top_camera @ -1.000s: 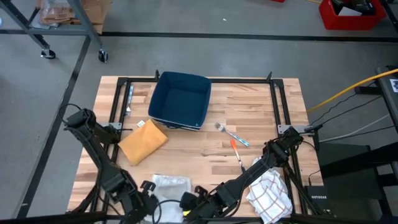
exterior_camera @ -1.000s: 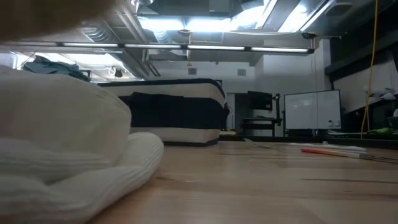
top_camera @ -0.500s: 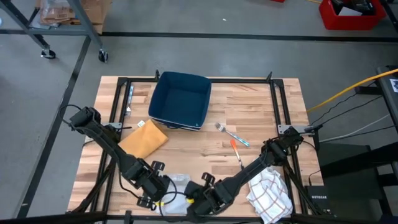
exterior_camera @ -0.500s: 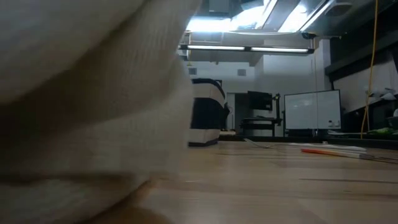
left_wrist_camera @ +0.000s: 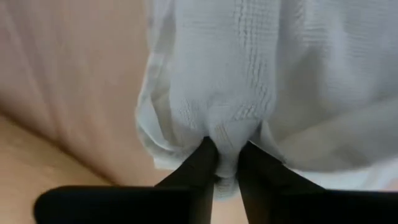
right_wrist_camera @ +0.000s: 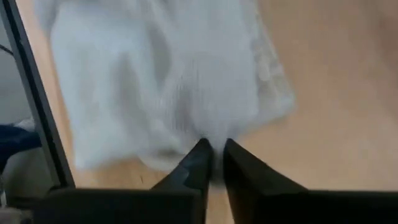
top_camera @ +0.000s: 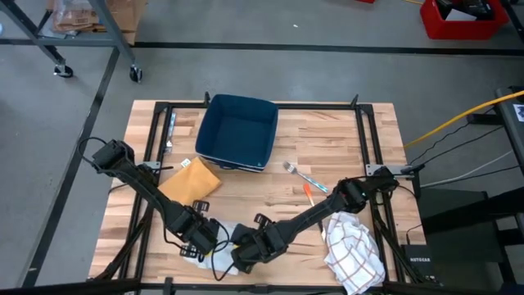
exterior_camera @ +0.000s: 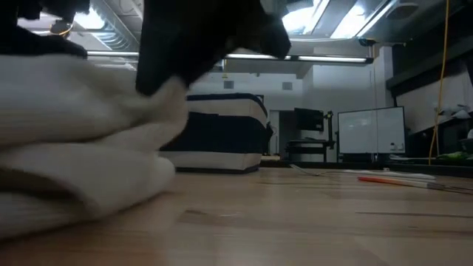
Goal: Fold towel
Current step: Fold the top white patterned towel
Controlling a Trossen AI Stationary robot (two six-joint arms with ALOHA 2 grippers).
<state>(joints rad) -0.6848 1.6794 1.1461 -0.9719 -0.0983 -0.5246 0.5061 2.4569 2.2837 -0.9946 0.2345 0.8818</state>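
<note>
While both arms reach low over the table's near edge, each tool [left_wrist_camera: 225, 163] [right_wrist_camera: 212, 160] pinches the white towel [left_wrist_camera: 249, 81].

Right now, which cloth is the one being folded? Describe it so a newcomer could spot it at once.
Start at the blue bin at the far middle of the wooden table, then drop straight to the near edge. There the white towel lies bunched between the left pincer and right pincer, each pinching it. Unlike the tan cloth and the checked cloth, it is plain white.
</note>
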